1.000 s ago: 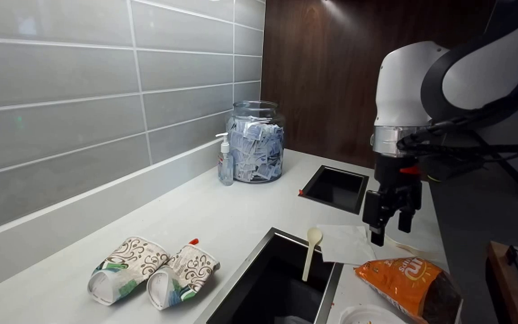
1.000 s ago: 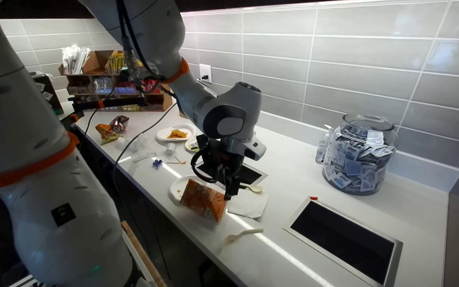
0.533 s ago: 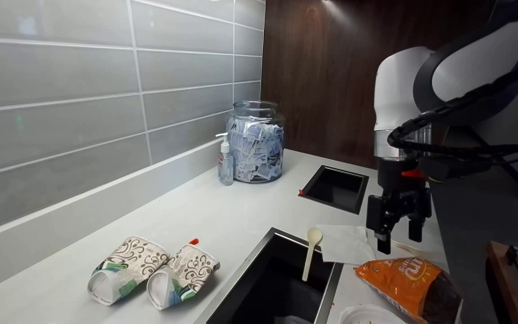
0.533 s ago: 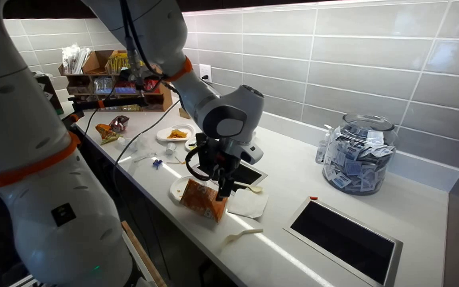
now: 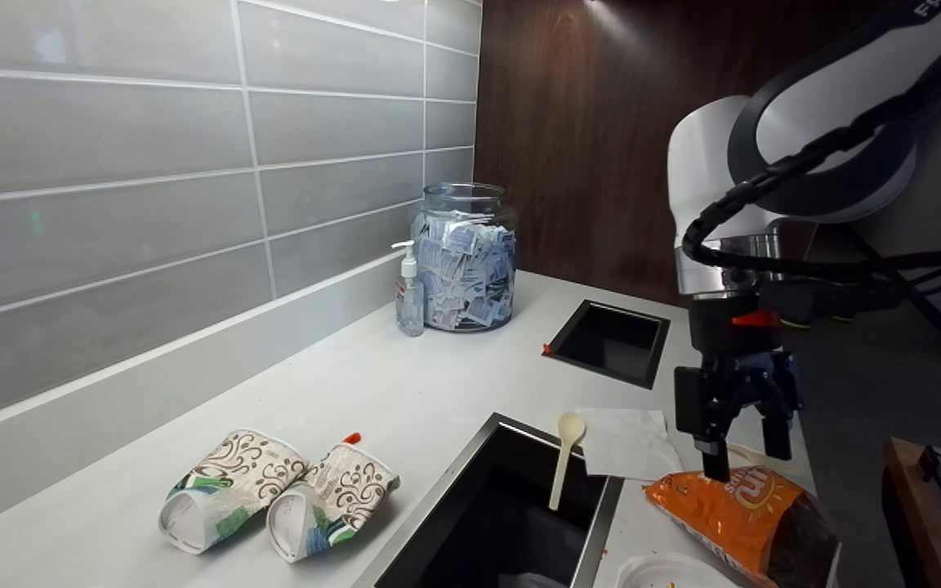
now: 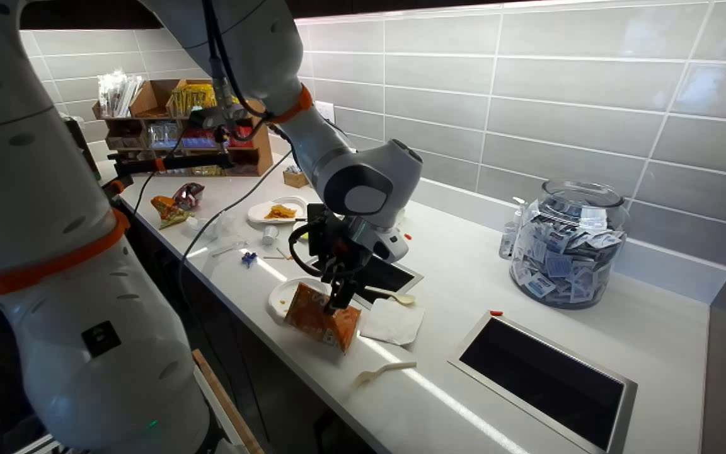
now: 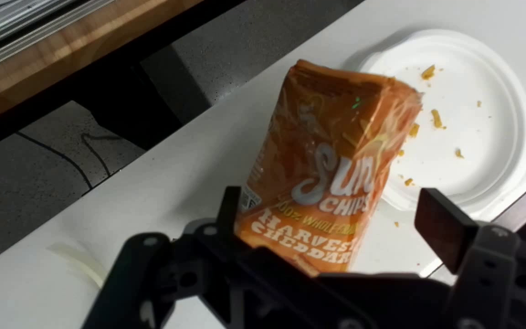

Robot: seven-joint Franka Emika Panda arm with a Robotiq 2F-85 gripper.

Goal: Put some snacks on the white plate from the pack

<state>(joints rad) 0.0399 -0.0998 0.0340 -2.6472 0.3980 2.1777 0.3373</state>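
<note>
While my gripper (image 5: 747,456) gapes wide, holding nothing, a crinkled foil SunChips bag (image 7: 318,183) rests below it beside a smooth white plate (image 7: 496,125).

The orange bag (image 7: 322,173) crowds one side of the white plate (image 7: 466,125) — opposite side free.

In an exterior view, the lower picture border cuts off the round white plate (image 5: 671,565). In the wrist view, the orange foil bag (image 7: 320,151) covers part of it; the black two-fingered hand (image 7: 331,208) hides one bag end. A pale curved utensil (image 7: 81,261) near the front edge of the worktop (image 7: 167,192) is blurred.
</note>
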